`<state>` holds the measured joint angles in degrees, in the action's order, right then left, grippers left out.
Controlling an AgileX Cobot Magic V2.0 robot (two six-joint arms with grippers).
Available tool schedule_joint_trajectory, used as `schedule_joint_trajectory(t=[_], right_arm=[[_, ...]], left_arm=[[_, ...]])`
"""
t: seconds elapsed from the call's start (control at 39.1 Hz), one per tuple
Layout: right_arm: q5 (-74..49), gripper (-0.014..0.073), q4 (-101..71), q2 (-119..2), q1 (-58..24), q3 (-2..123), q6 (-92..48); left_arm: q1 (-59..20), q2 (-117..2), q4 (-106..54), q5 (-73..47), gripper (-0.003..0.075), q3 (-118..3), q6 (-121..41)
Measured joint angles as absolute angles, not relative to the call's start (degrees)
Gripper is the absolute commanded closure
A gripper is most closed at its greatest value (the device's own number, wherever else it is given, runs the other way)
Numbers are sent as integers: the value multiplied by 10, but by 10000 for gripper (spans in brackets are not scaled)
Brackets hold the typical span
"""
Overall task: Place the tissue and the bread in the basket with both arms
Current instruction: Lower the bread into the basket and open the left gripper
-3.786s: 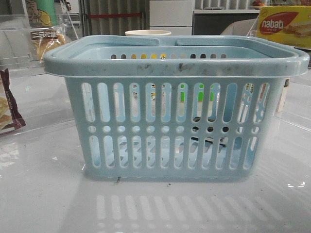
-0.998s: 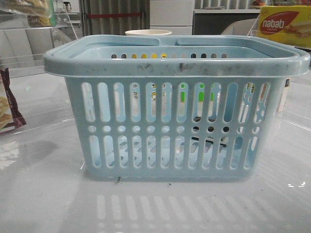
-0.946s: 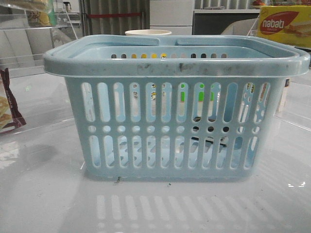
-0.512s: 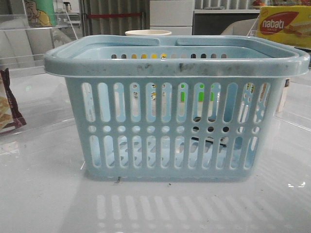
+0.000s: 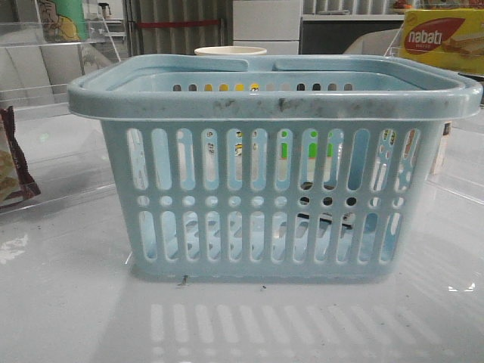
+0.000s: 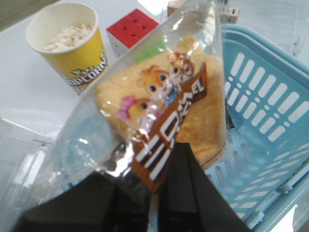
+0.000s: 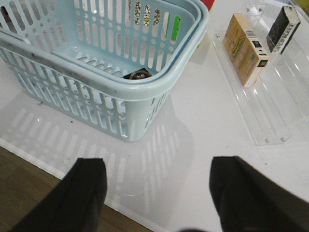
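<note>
The light-blue basket (image 5: 272,106) stands mid-table. It also shows in the left wrist view (image 6: 270,96) and the right wrist view (image 7: 145,92). My left gripper (image 6: 145,159) is shut on the clear wrapper of the golden bread (image 6: 193,96) and holds it in the air beside the basket's rim. The small dark tissue pack (image 7: 137,75) lies on the basket floor and shows dimly through the slots (image 5: 325,219). My right gripper (image 7: 159,162) is open and empty above the table, in front of the basket's corner. Neither gripper shows in the front view.
A yellow popcorn cup (image 6: 67,43) and a red cube (image 6: 131,30) stand behind the basket. A maroon snack bag (image 5: 11,162) is at the left, a yellow nabati box (image 5: 442,38) at the back right. A clear tray (image 7: 263,121) holds small boxes (image 7: 244,48).
The bread rose from the back left shelf in the front view and left that view at the top. A shadow now falls on the table's left side.
</note>
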<state>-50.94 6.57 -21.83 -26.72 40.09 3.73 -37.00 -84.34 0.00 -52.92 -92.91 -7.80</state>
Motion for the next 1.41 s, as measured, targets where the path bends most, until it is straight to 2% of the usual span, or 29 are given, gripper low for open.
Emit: schedule_joint_trajectory(t=[0.23, 0.61, 0.97, 1.1, 1.3, 1.41], right_arm=[[-509, 43, 66, -218, -267, 401, 37], [-509, 43, 66, -218, -267, 401, 37], [-509, 43, 66, -218, -267, 401, 37], [-509, 43, 66, -218, -267, 401, 37], [-509, 43, 66, -218, -267, 401, 37], [-509, 43, 66, -218, -267, 401, 37]], left_arm=[[-397, -922, 0, -529, 629, -929, -78], [-398, -1035, -9, -521, 629, -929, -78], [-398, -1070, -9, -517, 620, -929, -78], [-398, -1070, -9, -514, 538, -929, -78], [-398, -1070, -9, -514, 307, -929, -78], [-398, -1070, -9, -514, 279, -929, -78]])
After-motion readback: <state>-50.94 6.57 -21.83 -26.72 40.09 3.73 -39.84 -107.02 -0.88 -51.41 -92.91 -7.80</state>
